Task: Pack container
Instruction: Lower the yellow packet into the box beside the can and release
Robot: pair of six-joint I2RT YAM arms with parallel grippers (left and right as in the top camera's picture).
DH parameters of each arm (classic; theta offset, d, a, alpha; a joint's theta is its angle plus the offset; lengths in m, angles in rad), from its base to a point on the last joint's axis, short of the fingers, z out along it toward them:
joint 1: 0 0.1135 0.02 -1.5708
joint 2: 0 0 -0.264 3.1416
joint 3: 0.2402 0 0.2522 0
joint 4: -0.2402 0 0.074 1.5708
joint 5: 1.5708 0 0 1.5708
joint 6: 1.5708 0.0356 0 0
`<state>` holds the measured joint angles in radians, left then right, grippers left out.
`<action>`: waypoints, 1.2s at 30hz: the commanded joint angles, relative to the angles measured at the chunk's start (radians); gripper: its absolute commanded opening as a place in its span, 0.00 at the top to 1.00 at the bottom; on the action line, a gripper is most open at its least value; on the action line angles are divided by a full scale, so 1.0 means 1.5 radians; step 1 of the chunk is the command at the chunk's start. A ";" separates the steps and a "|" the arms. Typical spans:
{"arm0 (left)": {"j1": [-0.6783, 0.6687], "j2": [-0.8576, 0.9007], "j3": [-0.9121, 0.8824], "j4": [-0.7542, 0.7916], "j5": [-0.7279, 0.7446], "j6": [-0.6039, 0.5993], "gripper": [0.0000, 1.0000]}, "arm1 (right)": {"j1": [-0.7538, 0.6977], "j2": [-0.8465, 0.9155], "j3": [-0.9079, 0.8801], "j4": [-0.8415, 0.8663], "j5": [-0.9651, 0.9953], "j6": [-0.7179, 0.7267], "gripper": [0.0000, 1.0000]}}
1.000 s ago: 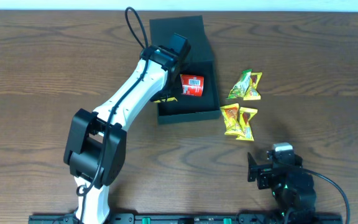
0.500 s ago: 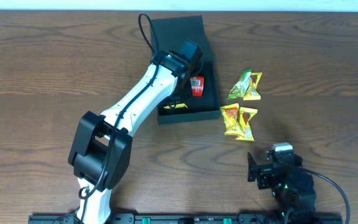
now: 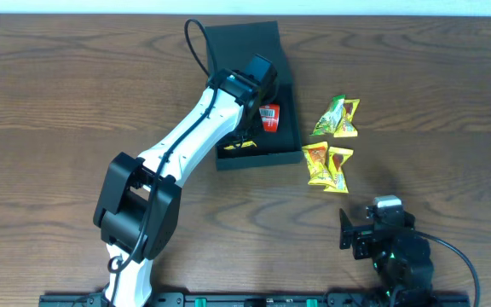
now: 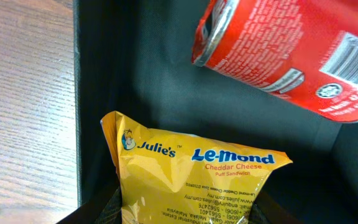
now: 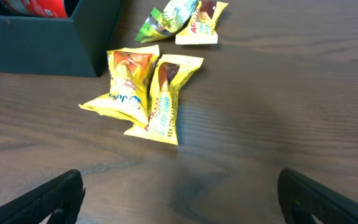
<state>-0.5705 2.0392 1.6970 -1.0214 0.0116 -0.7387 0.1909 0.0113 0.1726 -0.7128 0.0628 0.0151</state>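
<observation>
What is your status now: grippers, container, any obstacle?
Left gripper shut on yellow cheddar packet, over container beside red can. Right gripper open, away from the work. Four loose snacks on table right of container; nothing blocking.

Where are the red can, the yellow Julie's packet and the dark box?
red can (image 4: 291,56), left wrist view, on its printed side.
yellow Julie's packet (image 4: 197,177), left wrist view, on the wrapper's middle.
dark box (image 3: 250,43), overhead view, on its open lid.
</observation>
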 commanded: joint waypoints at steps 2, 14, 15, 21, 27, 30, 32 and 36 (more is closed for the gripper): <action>-0.002 0.001 -0.023 0.001 -0.014 -0.019 0.59 | -0.005 -0.003 -0.008 -0.001 0.003 0.007 0.01; -0.002 0.001 -0.023 -0.005 -0.020 0.007 0.40 | -0.005 -0.003 -0.008 -0.001 0.003 0.007 0.01; -0.002 0.001 -0.023 -0.005 -0.025 0.007 0.37 | -0.005 -0.003 -0.008 -0.001 0.003 0.007 0.01; -0.002 0.001 -0.023 -0.007 -0.031 0.020 0.30 | -0.005 -0.003 -0.008 -0.001 0.003 0.007 0.01; -0.002 0.001 -0.022 0.004 -0.033 0.055 0.31 | -0.005 -0.003 -0.008 -0.001 0.002 0.007 0.01; -0.001 0.001 -0.012 0.005 -0.052 0.061 0.33 | -0.005 -0.003 -0.008 -0.001 0.003 0.007 0.01; -0.001 0.001 0.003 0.005 -0.073 0.075 0.33 | -0.005 -0.003 -0.008 -0.001 0.002 0.007 0.01; -0.001 0.001 0.034 0.035 -0.079 0.098 0.13 | -0.005 -0.003 -0.008 -0.001 0.003 0.007 0.01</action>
<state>-0.5705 2.0392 1.7023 -0.9962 -0.0734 -0.6361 0.1909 0.0113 0.1726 -0.7132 0.0628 0.0154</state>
